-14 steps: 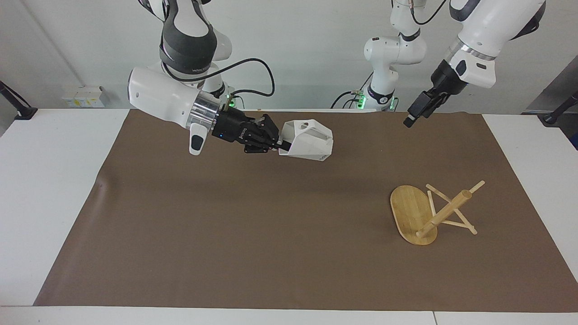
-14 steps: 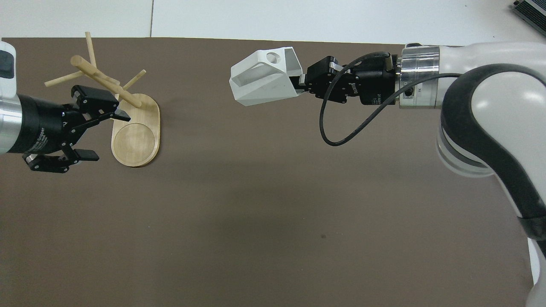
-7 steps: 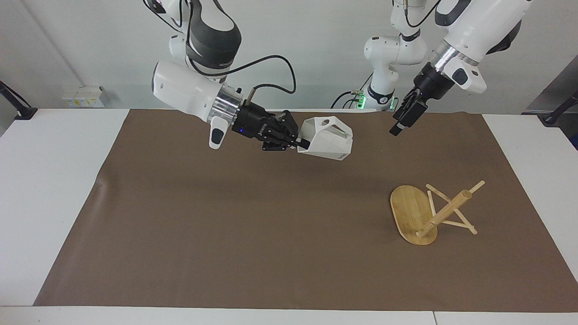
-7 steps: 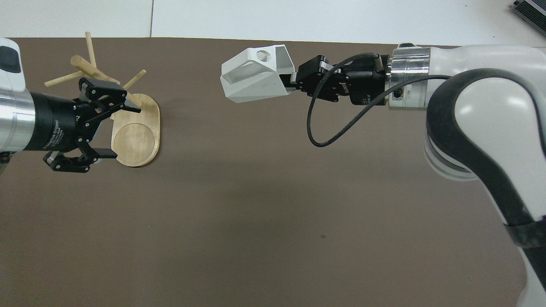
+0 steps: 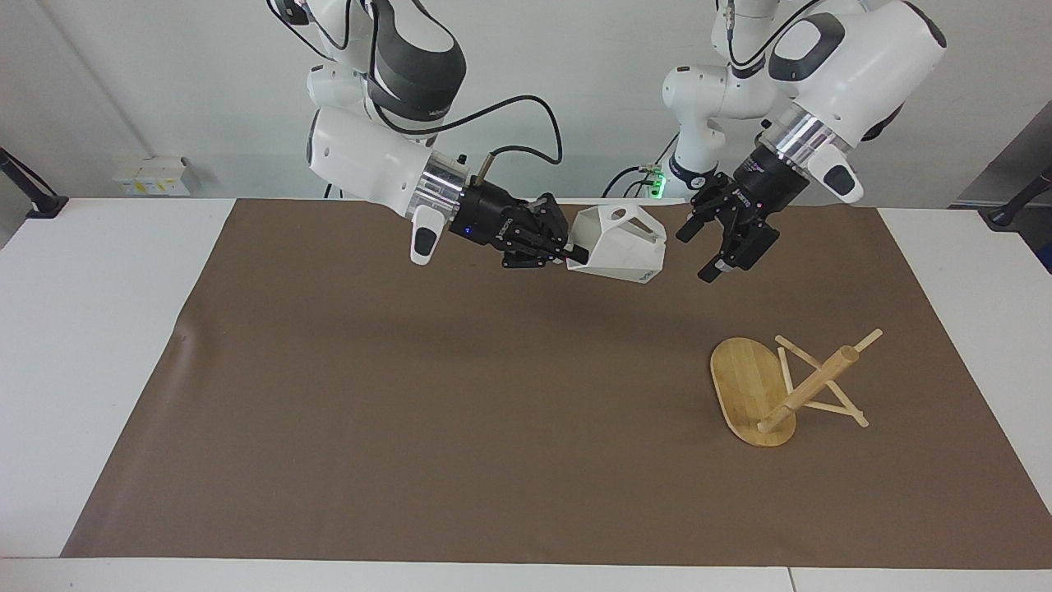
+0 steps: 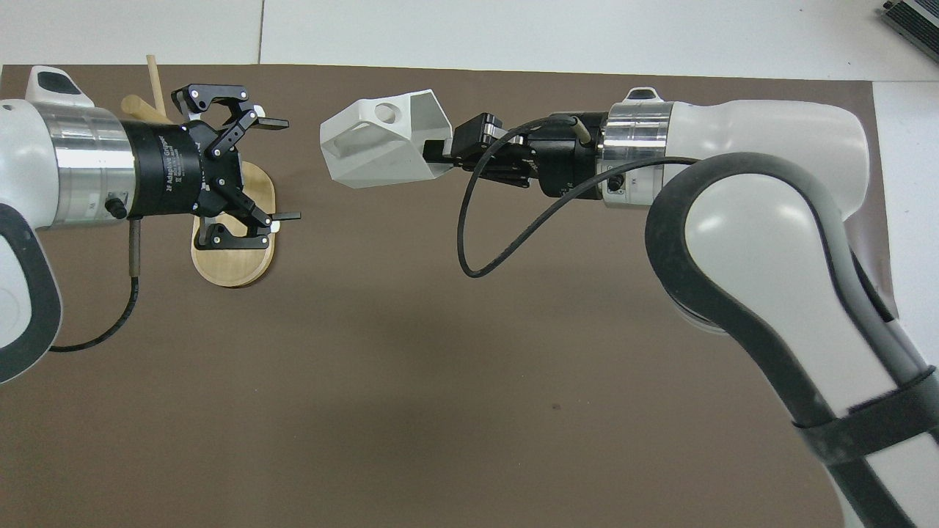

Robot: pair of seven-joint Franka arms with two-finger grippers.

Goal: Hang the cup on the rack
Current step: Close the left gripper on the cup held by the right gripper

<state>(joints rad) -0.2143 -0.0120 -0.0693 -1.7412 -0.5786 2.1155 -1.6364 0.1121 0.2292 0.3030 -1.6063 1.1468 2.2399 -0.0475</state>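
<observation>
Brown mat (image 5: 411, 395), right end effector (image 5: 573, 257) pinching cup (image 5: 622, 244) carried closer to spread left end effector (image 5: 707, 253), rack (image 5: 781, 386) unmoved

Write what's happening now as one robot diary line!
right gripper: shut on cup, airborne | left gripper: open, facing cup | rack: standing upright

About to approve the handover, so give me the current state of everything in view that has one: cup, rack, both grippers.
cup: held off the mat, tilted on its side, clamped at its rim.
rack: standing upright on the brown mat, nothing hung on its pegs.
right gripper: shut on the cup.
left gripper: open, empty, in the air beside the cup.
</observation>
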